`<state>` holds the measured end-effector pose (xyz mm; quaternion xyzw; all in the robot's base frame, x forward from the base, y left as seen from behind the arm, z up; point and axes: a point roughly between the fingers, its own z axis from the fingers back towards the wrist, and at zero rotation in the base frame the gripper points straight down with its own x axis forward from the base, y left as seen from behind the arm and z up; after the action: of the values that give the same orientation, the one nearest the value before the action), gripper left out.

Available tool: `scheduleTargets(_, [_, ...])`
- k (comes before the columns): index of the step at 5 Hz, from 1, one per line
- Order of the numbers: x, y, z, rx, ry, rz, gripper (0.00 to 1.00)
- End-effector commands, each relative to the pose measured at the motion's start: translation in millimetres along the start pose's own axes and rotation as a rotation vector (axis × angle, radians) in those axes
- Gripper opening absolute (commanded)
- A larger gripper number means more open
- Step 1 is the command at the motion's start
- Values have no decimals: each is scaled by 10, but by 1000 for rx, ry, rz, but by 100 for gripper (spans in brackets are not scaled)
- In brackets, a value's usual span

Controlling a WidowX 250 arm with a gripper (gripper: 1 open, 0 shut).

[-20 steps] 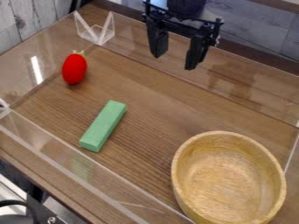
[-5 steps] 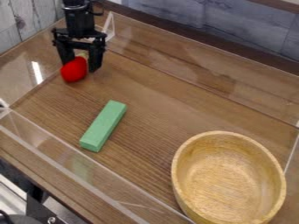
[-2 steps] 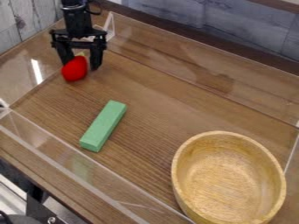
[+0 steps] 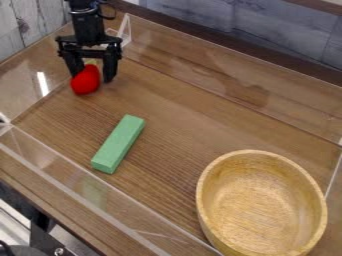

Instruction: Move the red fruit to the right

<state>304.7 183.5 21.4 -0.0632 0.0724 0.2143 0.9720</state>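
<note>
The red fruit lies on the wooden table top near the far left corner. My gripper hangs straight over it, pointing down, with its two black fingers spread wide on either side of the fruit's upper part. The jaws are open and do not press on the fruit. The fruit's top is partly hidden behind the fingers.
A green rectangular block lies in the middle left of the table. A wooden bowl stands at the front right. Clear plastic walls fence the table on all sides.
Four seconds ago the gripper hung high at the back middle; it has since come down over the red fruit at the left. Over the last second it sank slightly lower.
</note>
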Motion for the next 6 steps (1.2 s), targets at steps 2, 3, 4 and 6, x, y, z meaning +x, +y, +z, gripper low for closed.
scheduleTargets(2, [-74,-93,1,-64,16,74,0])
scheduleTargets(3, [-71,-192,303,-109,-15,109,0])
scheduleTargets(4, [-71,-342,575,-146,-43,125,0])
scheduleTargets(6, [-185,-816,1013,-200,-52,58,0])
